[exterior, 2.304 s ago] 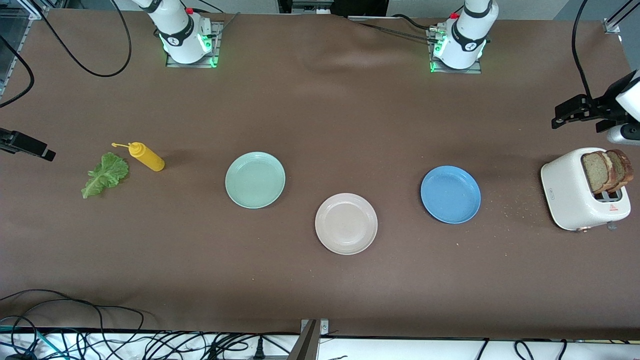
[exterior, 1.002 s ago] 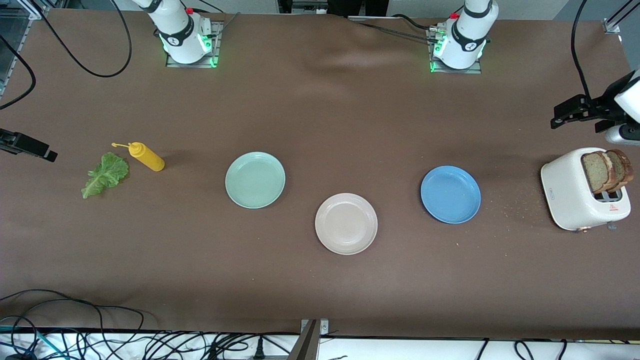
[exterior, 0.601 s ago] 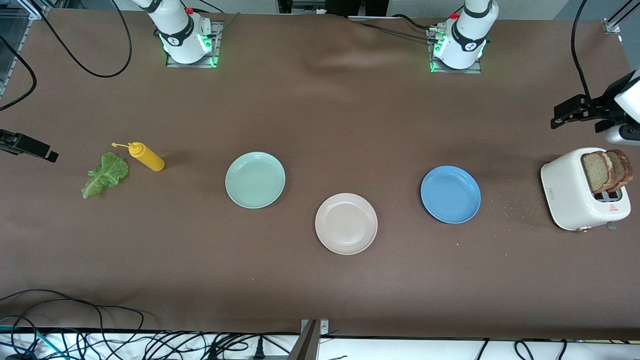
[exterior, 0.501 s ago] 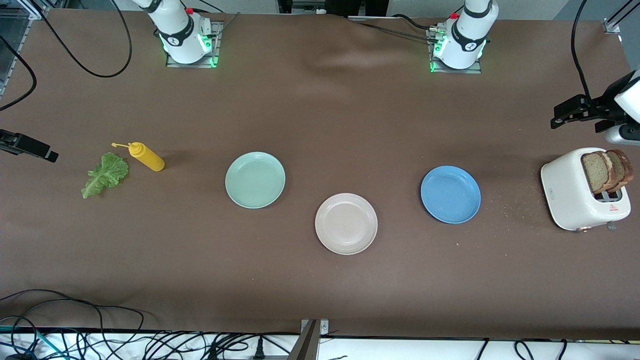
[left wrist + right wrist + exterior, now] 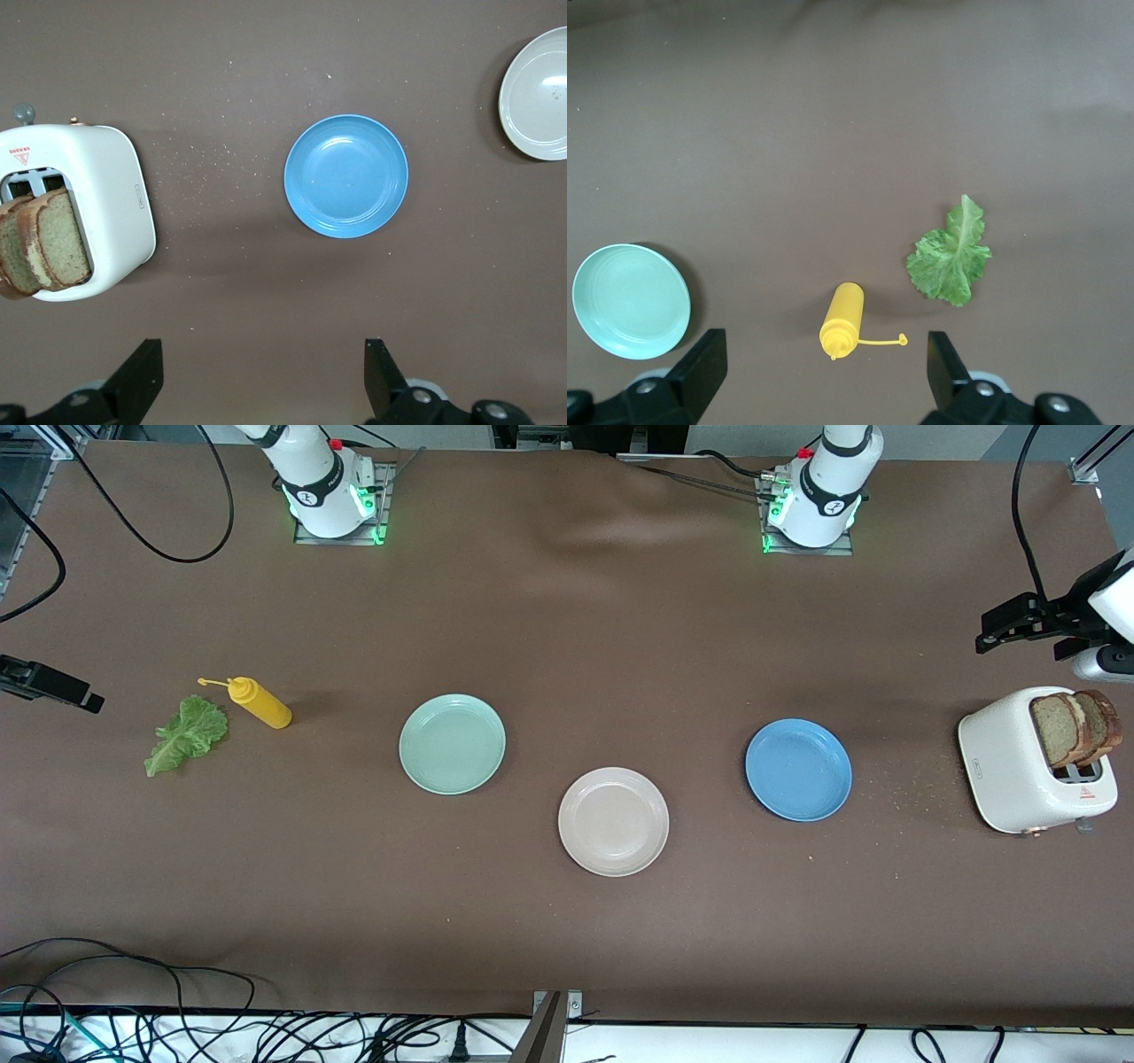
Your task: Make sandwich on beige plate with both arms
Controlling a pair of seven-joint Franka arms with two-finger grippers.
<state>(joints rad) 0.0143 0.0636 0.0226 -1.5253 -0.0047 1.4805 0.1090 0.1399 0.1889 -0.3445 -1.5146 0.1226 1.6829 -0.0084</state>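
Front view shows the beige plate bare, between the mint plate and blue plate, nearer the camera than both. Nothing is assembled: two bread slices stand in the toaster at the left arm's end, lettuce lies beside the yellow bottle at the right arm's end. The left gripper hangs high over bare table near the toaster, fingers wide and empty; the right gripper hovers over table by the bottle, likewise spread. Likely first step: the left descends onto the slices, pinching one across its faces and lifting straight up so the toaster stays put.
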